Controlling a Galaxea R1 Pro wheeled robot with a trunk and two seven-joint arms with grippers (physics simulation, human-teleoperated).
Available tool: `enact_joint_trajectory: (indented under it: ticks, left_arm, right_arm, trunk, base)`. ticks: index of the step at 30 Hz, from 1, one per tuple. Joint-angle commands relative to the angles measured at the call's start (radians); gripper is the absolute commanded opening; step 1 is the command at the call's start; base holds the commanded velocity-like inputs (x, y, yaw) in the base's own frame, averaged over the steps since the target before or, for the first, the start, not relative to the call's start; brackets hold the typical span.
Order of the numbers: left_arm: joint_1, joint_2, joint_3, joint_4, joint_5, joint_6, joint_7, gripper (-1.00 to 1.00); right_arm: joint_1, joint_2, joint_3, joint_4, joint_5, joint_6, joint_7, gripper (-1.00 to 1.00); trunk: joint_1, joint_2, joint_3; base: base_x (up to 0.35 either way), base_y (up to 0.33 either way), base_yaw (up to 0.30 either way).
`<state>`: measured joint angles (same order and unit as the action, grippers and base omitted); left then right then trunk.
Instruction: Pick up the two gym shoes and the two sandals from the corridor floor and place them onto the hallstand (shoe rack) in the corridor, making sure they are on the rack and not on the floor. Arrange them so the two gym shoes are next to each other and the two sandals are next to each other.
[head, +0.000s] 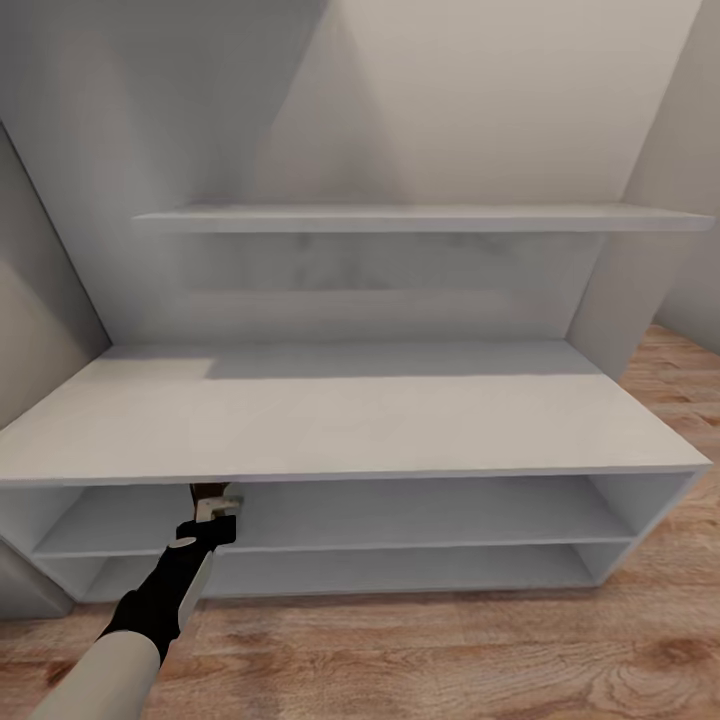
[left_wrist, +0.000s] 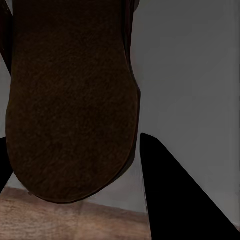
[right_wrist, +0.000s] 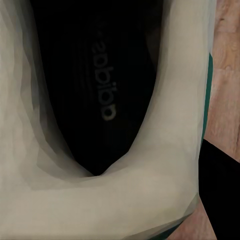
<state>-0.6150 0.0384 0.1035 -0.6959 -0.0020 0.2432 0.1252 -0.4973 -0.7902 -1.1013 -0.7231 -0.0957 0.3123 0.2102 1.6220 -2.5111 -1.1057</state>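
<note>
Wood-plank corridor floor (head: 480, 660) was seen in the head view before the pale hallstand (head: 340, 420), its bench top bare; the left gripper (head: 215, 507) was held at the upper low shelf's front edge with a brown object in it. At the left wrist, a dark-brown sandal (left_wrist: 70, 100) was clamped between black fingers (left_wrist: 175, 195). At the right wrist, a cream gym shoe (right_wrist: 125, 200) (green trim) was seen close up over the floor; the right gripper's grip could not be judged.

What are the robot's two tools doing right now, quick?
Left tool: shut on a dark-brown sandal, at the hallstand's upper low shelf.
Right tool: shut on a cream-white gym shoe, over the wood floor.
</note>
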Motion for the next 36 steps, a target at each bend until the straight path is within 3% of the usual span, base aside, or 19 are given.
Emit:
enact_joint_trajectory:
  ticks: [1,7,25,26,36]
  left_arm:
    - [0.0,0.0,0.0,-0.002,-0.003,0.007,0.001,-1.0]
    - [0.0,0.0,0.001,-0.002,-0.003,0.007,0.002,-1.0]
    - [0.0,0.001,0.001,-0.002,-0.004,0.007,0.002,-1.0]
    - [0.0,0.001,0.001,-0.002,-0.004,0.007,0.002,1.0]
    - [0.001,0.014,0.003,-0.002,-0.004,0.005,0.002,1.0]
  right_arm:
    - [-0.001,0.0,-0.003,-0.001,-0.01,0.007,0.002,-1.0]
    - [-0.001,0.0,-0.003,-0.001,-0.01,0.007,0.002,-1.0]
    - [-0.001,0.0,-0.003,-0.001,-0.01,0.007,0.002,-1.0]
    - [-0.001,0.0,-0.003,-0.001,-0.01,0.007,0.002,-1.0]
    - [-0.001,0.0,-0.003,-0.001,-0.01,0.007,0.002,-1.0]
  trunk:
    - [0.0,0.0,-0.001]
    - [0.0,0.0,-0.001]
    - [0.0,0.0,-0.001]
    - [0.0,0.0,-0.001]
    - [0.0,0.0,-0.001]
  base:
    - [0.22,0.0,0.0]
    - [0.233,0.0,0.0]
    - [0.01,0.0,0.0]
    - [0.0,0.0,0.0]
    - [0.0,0.0,0.0]
